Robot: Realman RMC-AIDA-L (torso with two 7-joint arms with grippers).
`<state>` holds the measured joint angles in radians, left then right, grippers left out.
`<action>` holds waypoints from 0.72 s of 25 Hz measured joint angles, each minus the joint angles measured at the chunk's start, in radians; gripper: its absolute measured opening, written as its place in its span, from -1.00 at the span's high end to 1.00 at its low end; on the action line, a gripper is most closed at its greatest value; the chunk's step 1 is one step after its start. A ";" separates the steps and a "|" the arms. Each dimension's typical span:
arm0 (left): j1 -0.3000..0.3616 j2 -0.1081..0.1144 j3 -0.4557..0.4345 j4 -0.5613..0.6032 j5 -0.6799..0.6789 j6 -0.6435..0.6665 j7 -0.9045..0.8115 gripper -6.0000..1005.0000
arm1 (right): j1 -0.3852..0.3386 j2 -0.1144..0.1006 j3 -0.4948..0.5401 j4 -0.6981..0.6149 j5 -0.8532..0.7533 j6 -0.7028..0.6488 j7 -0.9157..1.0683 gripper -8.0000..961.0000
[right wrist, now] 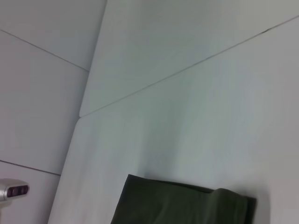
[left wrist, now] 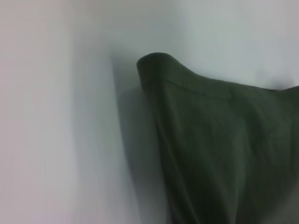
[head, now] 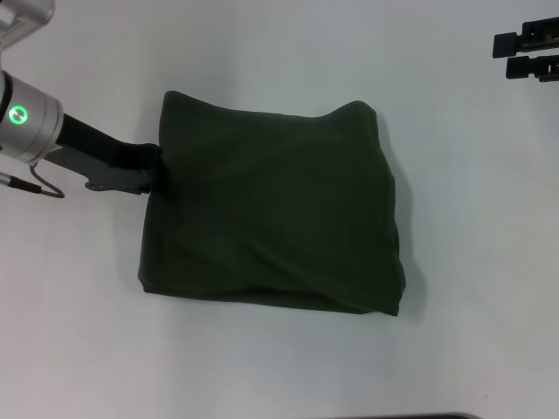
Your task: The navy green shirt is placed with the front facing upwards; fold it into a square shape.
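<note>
Your navy green shirt point(head: 275, 209) lies folded into a rough square at mid-desk point(head: 279, 52).
You see soft, matte, plain cloth with rumpled edges and puffed corners. Your left pincer point(head: 154, 170) touches its left edge; I cannot tell its grip. Your right pincer point(head: 502, 55) hangs well off, its two tips apart.

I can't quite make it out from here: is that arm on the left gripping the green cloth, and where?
It cannot be told. The left tool meets the left edge of the folded navy green shirt, near its far corner, its tips hidden. The right tool is parked far away.
</note>
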<state>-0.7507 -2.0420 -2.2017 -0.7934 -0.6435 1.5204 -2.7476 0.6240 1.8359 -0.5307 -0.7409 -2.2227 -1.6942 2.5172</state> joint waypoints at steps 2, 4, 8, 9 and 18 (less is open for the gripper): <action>0.001 0.001 -0.004 0.003 0.000 -0.002 0.006 0.88 | 0.000 0.000 0.000 0.000 0.000 -0.001 0.000 -0.25; 0.001 0.003 -0.004 0.006 0.001 0.000 0.010 0.88 | 0.000 0.000 0.000 0.000 0.000 -0.002 0.000 -0.25; 0.010 0.005 -0.004 -0.008 0.001 0.011 0.013 0.87 | 0.000 0.000 0.000 0.000 0.000 -0.004 0.000 -0.25; 0.010 0.005 -0.004 -0.008 0.001 0.011 0.013 0.86 | 0.000 0.000 0.000 0.000 0.000 -0.003 0.000 -0.25; 0.079 0.023 -0.101 -0.174 -0.017 0.039 -0.014 0.50 | -0.001 0.000 0.000 0.000 0.000 -0.005 0.000 -0.25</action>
<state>-0.6712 -2.0191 -2.3022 -0.9677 -0.6604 1.5592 -2.7613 0.6233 1.8360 -0.5307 -0.7410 -2.2226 -1.6988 2.5172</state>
